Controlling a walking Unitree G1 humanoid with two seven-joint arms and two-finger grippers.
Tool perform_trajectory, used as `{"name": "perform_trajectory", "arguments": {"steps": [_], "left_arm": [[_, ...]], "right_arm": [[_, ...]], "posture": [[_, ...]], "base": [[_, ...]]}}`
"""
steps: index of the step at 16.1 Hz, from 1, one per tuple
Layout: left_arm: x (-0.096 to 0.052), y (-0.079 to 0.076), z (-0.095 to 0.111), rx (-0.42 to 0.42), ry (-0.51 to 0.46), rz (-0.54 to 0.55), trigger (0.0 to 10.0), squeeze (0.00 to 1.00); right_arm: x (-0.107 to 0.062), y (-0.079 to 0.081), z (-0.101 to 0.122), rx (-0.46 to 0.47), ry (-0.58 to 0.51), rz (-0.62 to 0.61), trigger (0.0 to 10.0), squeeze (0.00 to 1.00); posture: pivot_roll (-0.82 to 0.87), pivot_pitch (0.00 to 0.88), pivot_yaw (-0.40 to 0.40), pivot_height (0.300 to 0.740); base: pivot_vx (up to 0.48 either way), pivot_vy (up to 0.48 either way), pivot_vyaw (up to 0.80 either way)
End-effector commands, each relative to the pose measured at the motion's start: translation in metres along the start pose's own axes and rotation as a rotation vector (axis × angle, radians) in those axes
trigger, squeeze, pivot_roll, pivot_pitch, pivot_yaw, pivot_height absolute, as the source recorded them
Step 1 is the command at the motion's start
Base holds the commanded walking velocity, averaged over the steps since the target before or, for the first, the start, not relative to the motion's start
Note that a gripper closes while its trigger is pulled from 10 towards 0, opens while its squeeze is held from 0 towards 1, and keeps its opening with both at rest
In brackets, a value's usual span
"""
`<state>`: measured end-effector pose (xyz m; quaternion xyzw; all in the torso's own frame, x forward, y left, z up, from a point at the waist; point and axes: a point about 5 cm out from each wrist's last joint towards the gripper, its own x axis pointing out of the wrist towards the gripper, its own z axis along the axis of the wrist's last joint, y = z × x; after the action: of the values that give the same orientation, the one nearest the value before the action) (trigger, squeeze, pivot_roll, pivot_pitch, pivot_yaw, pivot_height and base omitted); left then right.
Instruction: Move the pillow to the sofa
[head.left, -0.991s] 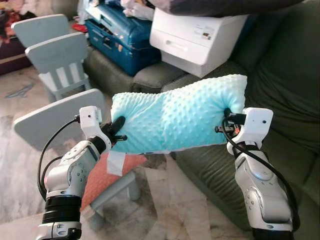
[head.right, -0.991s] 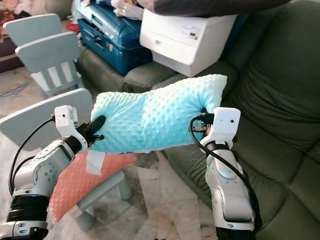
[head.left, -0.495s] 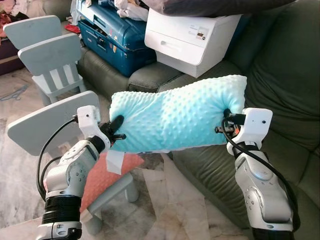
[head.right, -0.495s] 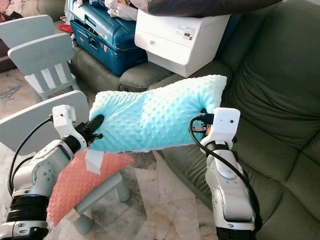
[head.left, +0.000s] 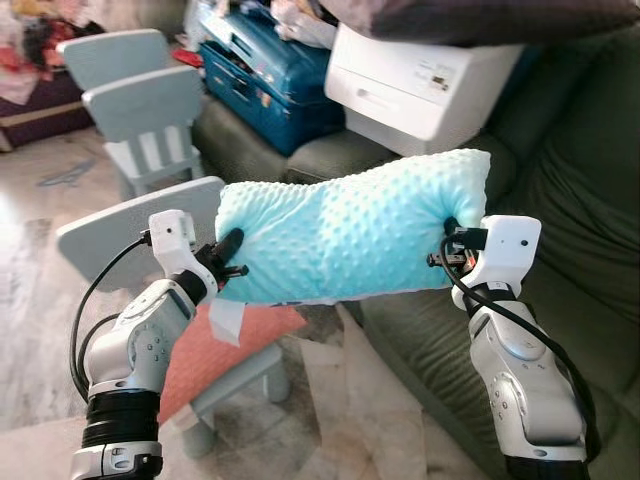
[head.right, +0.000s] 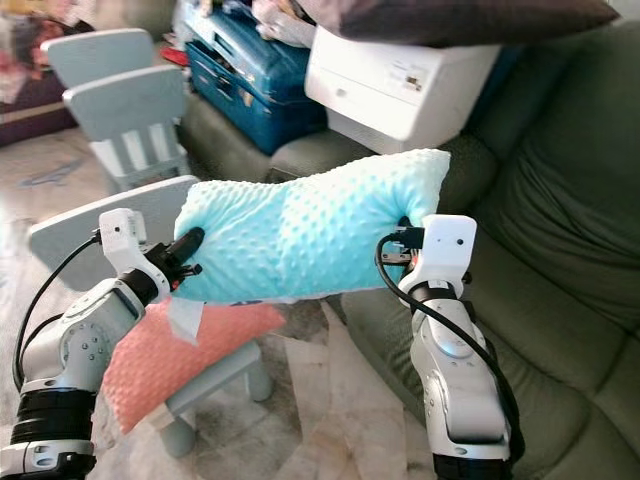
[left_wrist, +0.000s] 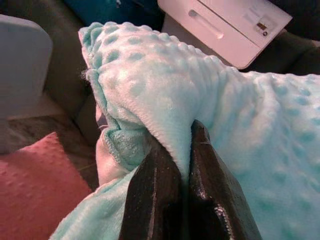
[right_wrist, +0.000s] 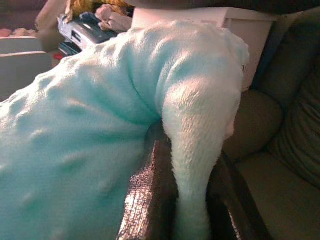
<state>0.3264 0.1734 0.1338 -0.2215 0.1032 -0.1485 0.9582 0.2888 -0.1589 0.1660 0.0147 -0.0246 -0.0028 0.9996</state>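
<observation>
The left pincer (head.left: 232, 262) and the right pincer (head.left: 452, 243) each pinch 1 end of the turquoise dotted pillow (head.left: 350, 232), which hangs in the air between them, above the front edge of the green sofa (head.left: 560, 180). Below its left end a pink cushion (head.left: 215, 345) lies on a small grey chair (head.left: 120, 225); farther back, a white printer (head.left: 420, 85) and a blue suitcase (head.left: 270, 75) rest on the sofa

white printer (head.left: 425, 75), blue suitcase (head.left: 268, 75), pale chairs (head.left: 145, 120), pink cushion (head.left: 215, 345)
</observation>
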Motion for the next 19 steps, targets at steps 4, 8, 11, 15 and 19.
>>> {"name": "perform_trajectory", "arguments": {"steps": [4,8,11,15,19], "left_arm": [[0.0008,-0.0071,0.005,0.001,-0.018,-0.038,10.0,0.0],[0.0,-0.0071,0.0048,-0.012,-0.019,-0.038,10.0,0.0],[-0.0003,-0.0067,0.0046,-0.012,-0.019,-0.036,10.0,0.0],[0.0004,-0.0067,0.0046,-0.007,-0.015,-0.038,10.0,0.0],[0.0006,-0.0045,0.0061,-0.028,-0.023,-0.025,10.0,0.0]], "right_arm": [[-0.0007,-0.0051,0.0048,-0.015,-0.019,-0.022,10.0,0.0],[-0.0006,-0.0044,0.0041,-0.017,-0.016,-0.018,10.0,0.0],[-0.0002,-0.0046,0.0043,-0.018,-0.017,-0.016,10.0,0.0],[0.0,-0.0047,0.0042,-0.019,-0.017,-0.017,10.0,0.0],[0.0,-0.0043,0.004,-0.015,-0.014,-0.016,10.0,0.0]], "posture": [[-0.1,0.076,-0.061,0.74],[-0.09,0.077,-0.064,0.74],[-0.1,0.075,-0.065,0.74],[-0.1,0.072,-0.063,0.74],[-0.1,0.073,-0.063,0.74]], "base": [[0.0,0.0,0.0],[0.0,-0.342,0.0],[0.0,-0.319,0.0],[0.0,-0.311,0.0],[0.0,-0.153,0.0]]}}
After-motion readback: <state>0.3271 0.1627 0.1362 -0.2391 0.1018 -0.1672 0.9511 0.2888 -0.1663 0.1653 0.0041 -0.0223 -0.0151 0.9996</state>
